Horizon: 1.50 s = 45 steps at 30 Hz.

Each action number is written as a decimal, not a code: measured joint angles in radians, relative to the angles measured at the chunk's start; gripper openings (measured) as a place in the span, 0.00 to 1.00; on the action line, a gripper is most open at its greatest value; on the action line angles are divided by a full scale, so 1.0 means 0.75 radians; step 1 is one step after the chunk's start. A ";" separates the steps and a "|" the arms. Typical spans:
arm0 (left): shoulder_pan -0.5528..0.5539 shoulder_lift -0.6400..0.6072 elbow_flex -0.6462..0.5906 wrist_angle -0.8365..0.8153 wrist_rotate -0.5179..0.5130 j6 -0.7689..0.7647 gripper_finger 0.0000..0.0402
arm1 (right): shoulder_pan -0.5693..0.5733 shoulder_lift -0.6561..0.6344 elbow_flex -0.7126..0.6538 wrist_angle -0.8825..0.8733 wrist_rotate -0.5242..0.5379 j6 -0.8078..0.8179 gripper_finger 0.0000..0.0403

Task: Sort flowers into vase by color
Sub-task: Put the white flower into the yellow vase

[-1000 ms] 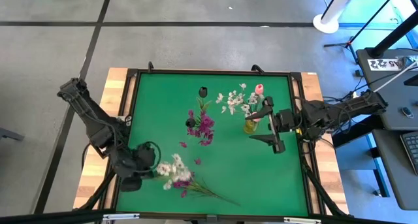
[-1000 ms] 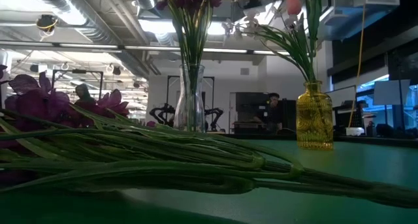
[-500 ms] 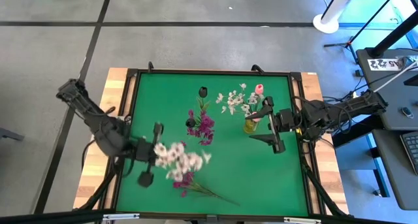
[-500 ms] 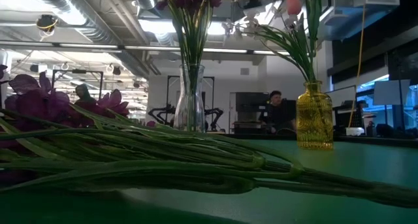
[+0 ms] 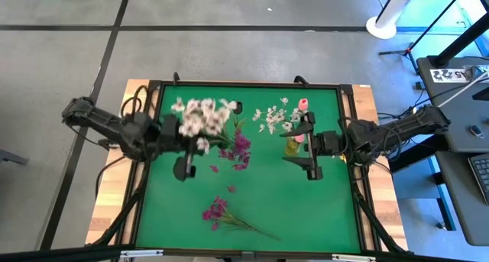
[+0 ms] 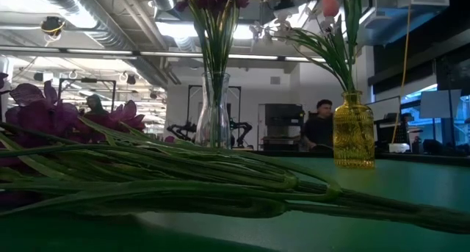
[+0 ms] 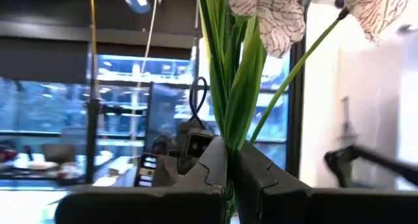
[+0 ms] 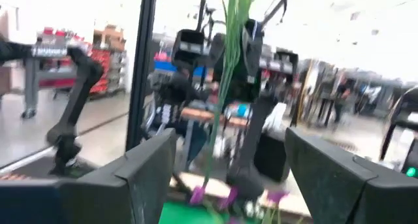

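You look straight down from overhead and level from the tabletop; both share the yellow vase (image 5: 293, 147) (image 6: 353, 131); wrist cameras peer past fingers.

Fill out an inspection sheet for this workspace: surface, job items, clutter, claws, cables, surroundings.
Surface: green mat in a dark frame on a wooden table.
Job items: white spray lifted in the left claw; magenta spray lying on the mat; clear vase holding magenta flowers; yellow vase holding white blossoms and a pink bud; dark bud near the far edge.
Clutter: loose magenta petals on the mat.
Claws: left claw shut on the white spray's stems; right claw open beside the yellow vase.
Cables: black loops at the left arm.
Surroundings: person beyond the table; concrete floor.
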 joint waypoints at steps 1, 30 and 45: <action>0.030 0.001 0.000 0.008 0.047 -0.045 0.00 | 0.000 0.014 0.000 0.045 0.010 -0.013 0.71; 0.220 0.181 0.001 0.018 0.282 -0.244 0.01 | -0.079 0.455 0.382 -0.137 -0.004 0.071 0.71; 0.217 0.205 0.000 0.000 0.279 -0.234 0.02 | -0.079 0.455 0.382 -0.210 0.031 0.076 0.31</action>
